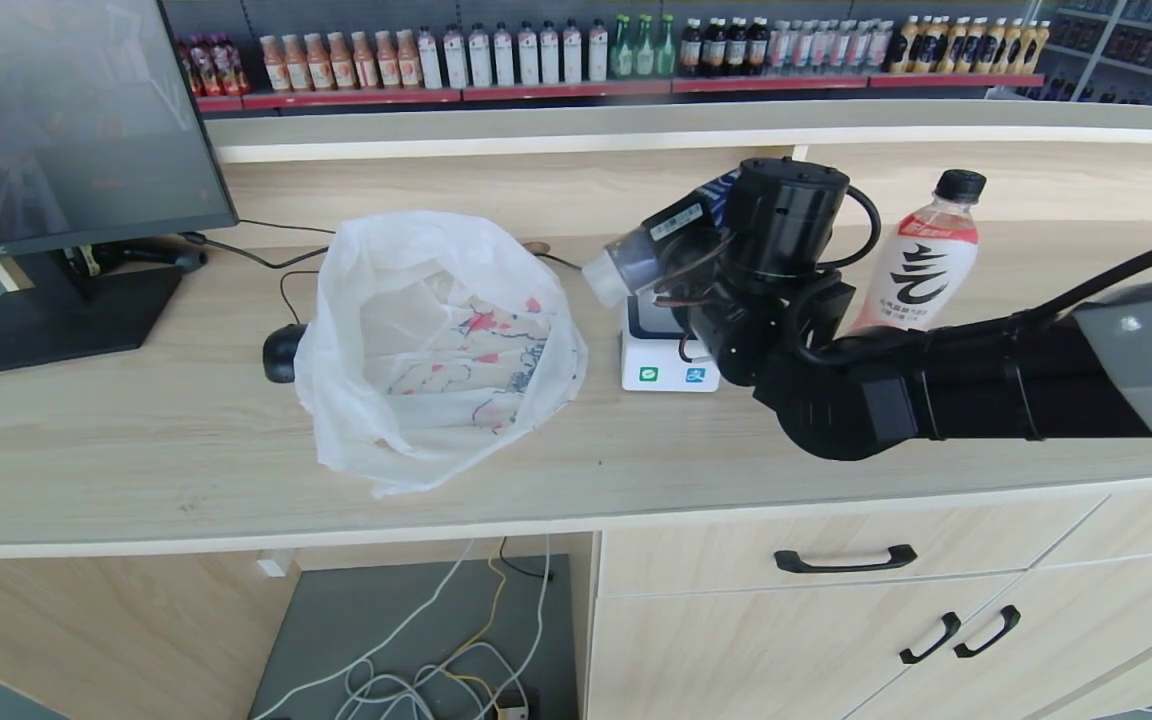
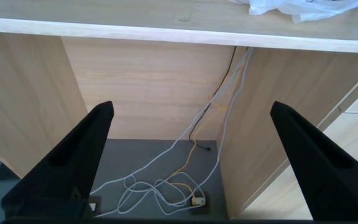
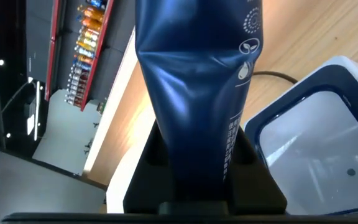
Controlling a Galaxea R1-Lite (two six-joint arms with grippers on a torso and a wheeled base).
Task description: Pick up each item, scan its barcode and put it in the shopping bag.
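- Head view: the task is mid-way. The right arm (image 1: 936,390) holds a blue tube (image 1: 671,228), white cap toward the bag, just above the white barcode scanner (image 1: 669,365), so this looks like the scan step for that item, with bagging not yet done.
- Head view: a pink-labelled drink bottle (image 1: 916,265) stands upright on the counter (image 1: 136,440) beyond the arm, apart from the scanner. It is judged unscanned and left to do.
- Head view: the white plastic shopping bag (image 1: 336,330) sits open-mouthed on the counter beside the scanner. Red and blue print shows inside, and whether that is an item already bagged or the bag's own pattern cannot be told.
- Head view: a mouse (image 1: 281,352) touches the bag's left side, a monitor (image 1: 66,120) is further left, and shelves of drinks (image 1: 556,50) run behind.
- Left wrist view: the left gripper (image 2: 192,107) is at about counter height near the front edge, fingers wide apart and holding nothing. Loose cables (image 2: 185,180) lie on the floor under the desk.
- Right wrist view: the right gripper (image 3: 197,155) is clamped on the blue tube, one finger on each side of its body. The scanner's glass window lies close under and beside the tube.
- Judgement: left to do are finishing this scan, dropping the tube in the bag, then the bottle.
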